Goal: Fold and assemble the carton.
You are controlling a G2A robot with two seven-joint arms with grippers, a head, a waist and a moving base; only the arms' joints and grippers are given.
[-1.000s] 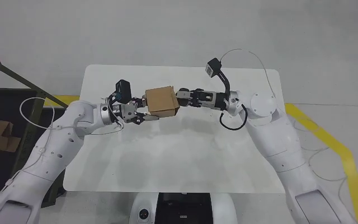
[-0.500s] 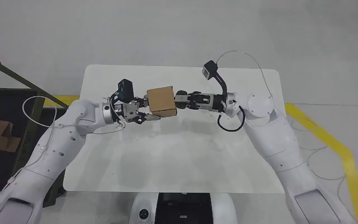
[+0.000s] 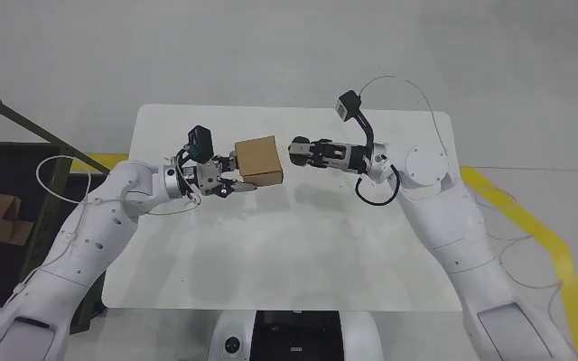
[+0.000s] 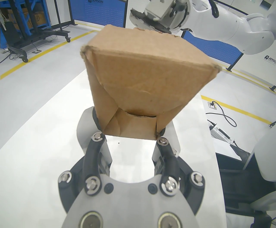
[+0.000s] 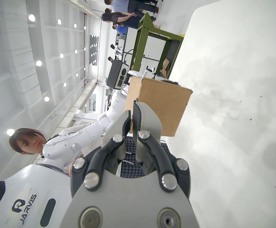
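Jaws of the left gripper (image 4: 129, 130) are clamped on the carton (image 4: 146, 73), held above the table (image 3: 298, 262), and beyond it the right gripper (image 5: 132, 109) is seen closed, empty and just clear; the far face should be pressed squarely

Carton (image 3: 256, 161) plain brown cardboard. Table (image 3: 361, 253) white. Left gripper (image 4: 129, 128) and right gripper (image 5: 132, 116) grey with black links; floor tape (image 3: 108, 161) yellow.

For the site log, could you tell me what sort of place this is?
Probably a robotics lab or factory test hall: yellow floor lines, blue perforated panels and rows of ceiling lights surround the white table.
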